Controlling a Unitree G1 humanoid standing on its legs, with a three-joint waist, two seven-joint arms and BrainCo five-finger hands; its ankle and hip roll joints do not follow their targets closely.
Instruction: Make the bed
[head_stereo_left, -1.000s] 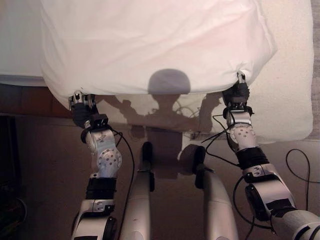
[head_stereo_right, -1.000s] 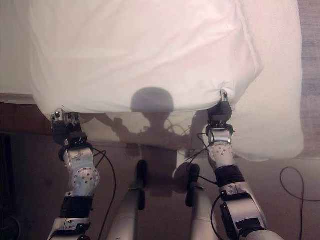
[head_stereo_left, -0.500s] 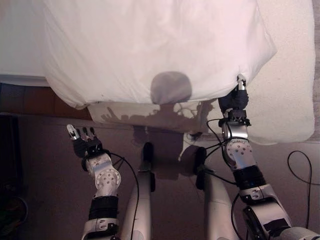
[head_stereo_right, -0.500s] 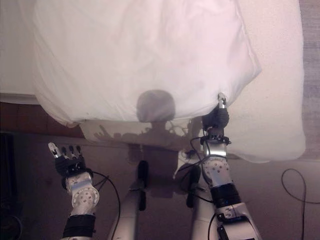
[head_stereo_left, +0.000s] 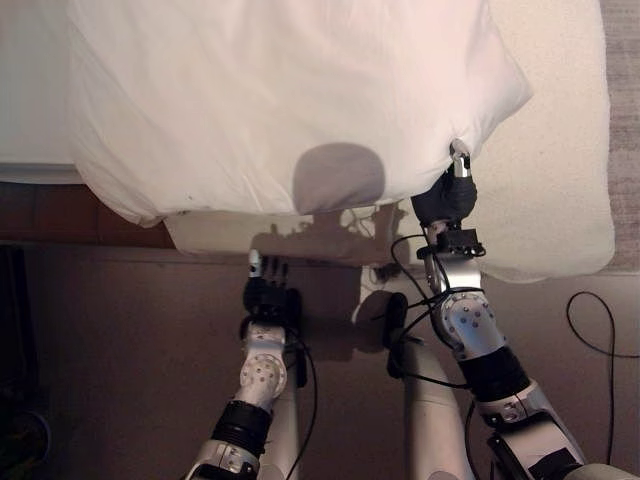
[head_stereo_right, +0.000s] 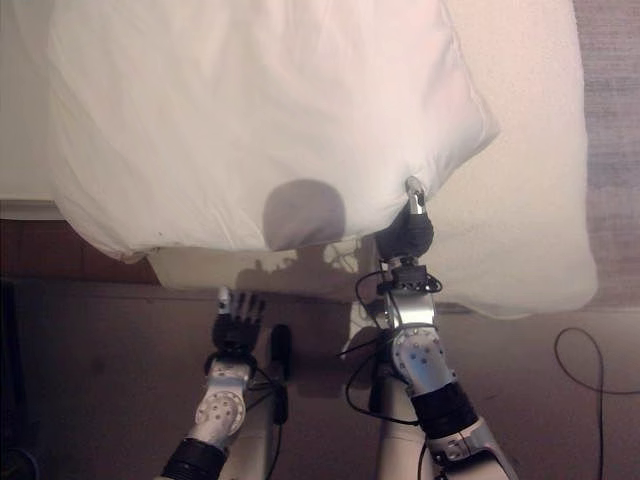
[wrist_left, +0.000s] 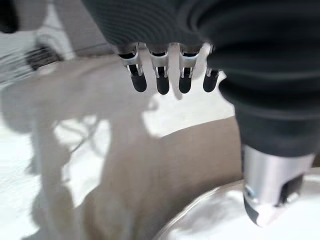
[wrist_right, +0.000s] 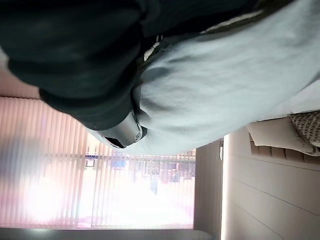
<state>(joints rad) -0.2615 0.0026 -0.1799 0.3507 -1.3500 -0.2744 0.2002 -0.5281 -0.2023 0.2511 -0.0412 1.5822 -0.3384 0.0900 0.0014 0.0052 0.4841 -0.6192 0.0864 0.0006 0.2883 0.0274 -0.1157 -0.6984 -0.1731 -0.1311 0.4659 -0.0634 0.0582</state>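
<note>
Brown floor (head_stereo_left: 120, 330) runs below the bed (head_stereo_left: 570, 150), where I see the white duvet (head_stereo_left: 280, 100) spread across the mattress, its near edge hanging over the side; my right hand (head_stereo_left: 447, 195) pinches the duvet's near right corner, fingers curled into the cloth. My left hand (head_stereo_left: 268, 293) hangs over the floor, apart from the duvet, fingers straight and holding nothing.

A plump white duvet (head_stereo_left: 290, 100), softly creased, spreads over the upper half of the eye views, its near edge hanging past the pale bed (head_stereo_left: 560, 200) from nine o'clock toward three, with its corner at about two o'clock gathered into a pinched fold.
</note>
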